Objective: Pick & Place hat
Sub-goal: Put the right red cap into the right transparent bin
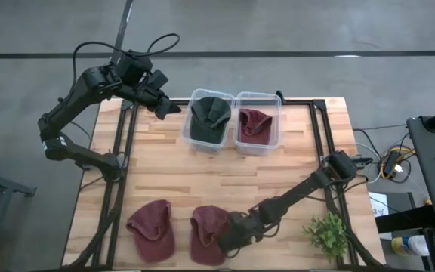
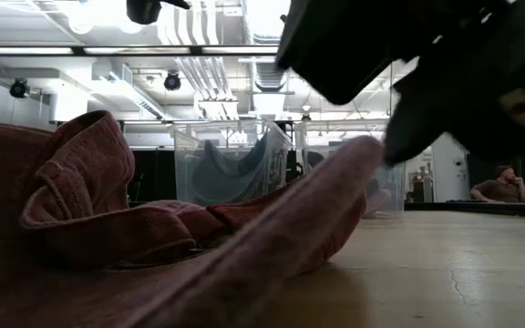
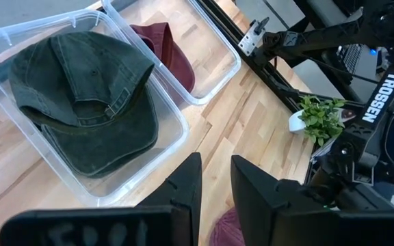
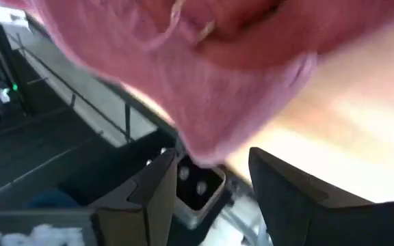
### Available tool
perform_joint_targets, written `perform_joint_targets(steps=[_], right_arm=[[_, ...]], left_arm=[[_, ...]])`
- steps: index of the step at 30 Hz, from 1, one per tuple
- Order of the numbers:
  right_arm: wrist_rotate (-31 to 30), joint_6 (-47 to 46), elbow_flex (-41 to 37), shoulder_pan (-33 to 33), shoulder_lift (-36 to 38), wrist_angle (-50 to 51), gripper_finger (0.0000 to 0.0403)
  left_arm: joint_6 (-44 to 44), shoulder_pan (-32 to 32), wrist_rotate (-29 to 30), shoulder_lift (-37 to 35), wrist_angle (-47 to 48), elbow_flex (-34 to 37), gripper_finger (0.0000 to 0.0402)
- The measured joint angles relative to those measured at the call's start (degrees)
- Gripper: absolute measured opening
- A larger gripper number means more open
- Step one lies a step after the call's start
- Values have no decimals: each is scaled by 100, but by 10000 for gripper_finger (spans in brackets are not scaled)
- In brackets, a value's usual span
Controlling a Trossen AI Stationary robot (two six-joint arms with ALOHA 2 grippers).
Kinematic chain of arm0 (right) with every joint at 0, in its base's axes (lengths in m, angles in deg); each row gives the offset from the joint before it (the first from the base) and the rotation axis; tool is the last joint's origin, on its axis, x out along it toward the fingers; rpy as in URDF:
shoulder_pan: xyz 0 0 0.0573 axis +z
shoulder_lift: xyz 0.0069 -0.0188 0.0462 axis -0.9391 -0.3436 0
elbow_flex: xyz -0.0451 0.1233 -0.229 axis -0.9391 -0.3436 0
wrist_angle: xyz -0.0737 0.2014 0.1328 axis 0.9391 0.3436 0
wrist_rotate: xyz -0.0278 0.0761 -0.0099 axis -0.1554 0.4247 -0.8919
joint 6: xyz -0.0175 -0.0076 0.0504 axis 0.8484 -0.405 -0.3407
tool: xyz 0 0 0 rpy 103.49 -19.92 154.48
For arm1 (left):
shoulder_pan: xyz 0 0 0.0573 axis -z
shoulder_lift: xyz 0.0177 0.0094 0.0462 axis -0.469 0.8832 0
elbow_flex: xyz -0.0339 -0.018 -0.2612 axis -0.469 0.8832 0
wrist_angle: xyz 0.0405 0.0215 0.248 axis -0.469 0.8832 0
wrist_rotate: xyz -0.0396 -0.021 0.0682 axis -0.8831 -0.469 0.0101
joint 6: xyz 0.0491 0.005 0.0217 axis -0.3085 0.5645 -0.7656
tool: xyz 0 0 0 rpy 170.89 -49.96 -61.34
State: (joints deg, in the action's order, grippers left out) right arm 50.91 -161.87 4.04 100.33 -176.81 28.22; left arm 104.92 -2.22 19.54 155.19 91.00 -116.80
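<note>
Two maroon hats lie on the wooden table by its near edge: one at the left (image 1: pixel 151 229), one right of it (image 1: pixel 208 233). My right gripper (image 1: pixel 229 230) is low at the right-hand hat's right side, open. In the right wrist view the hat's edge (image 4: pixel 204 154) sits just ahead of the gap between the fingers. In the low view the brim (image 2: pixel 335 191) slopes up to the gripper (image 2: pixel 399 100). My left gripper (image 1: pixel 171 108) hovers by the far-left bin, slightly open and holding nothing (image 3: pixel 216 164). My right gripper stands level with the right-hand maroon hat, coming from the table's right, its open fingers (image 4: pixel 157 184) on either side of the hat's edge (image 4: pixel 207 147). I cannot tell whether they touch it. The hat lies on the table.
Two clear bins stand at the far middle: one (image 1: pixel 195 140) holds a dark green hat (image 3: pixel 81 96), the other (image 1: pixel 272 143) a maroon hat (image 1: pixel 252 123). A small green plant (image 1: pixel 327 234) sits at the near right corner. Bare wood lies between the bins and the hats.
</note>
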Motion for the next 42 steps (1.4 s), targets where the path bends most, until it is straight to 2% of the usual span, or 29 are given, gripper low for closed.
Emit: perform_joint_targets(steps=[12,18,25,32,42], right_arm=[[-238,-74,-232,-110,-20,0,177],[-242,198,-295,-264,-18,-219,162],[-226,494,-328,-376,-55,-267,115],[-234,770,-350,-471,-51,-282,19],[-253,1011,-284,-594,213,-245,14]], left_arm=[[0,0,22,2,0,0,71],[-41,1,103,2,0,2,71],[-60,0,108,2,-1,2,71],[-93,0,299,2,-2,2,71],[-105,0,363,2,-2,2,71]])
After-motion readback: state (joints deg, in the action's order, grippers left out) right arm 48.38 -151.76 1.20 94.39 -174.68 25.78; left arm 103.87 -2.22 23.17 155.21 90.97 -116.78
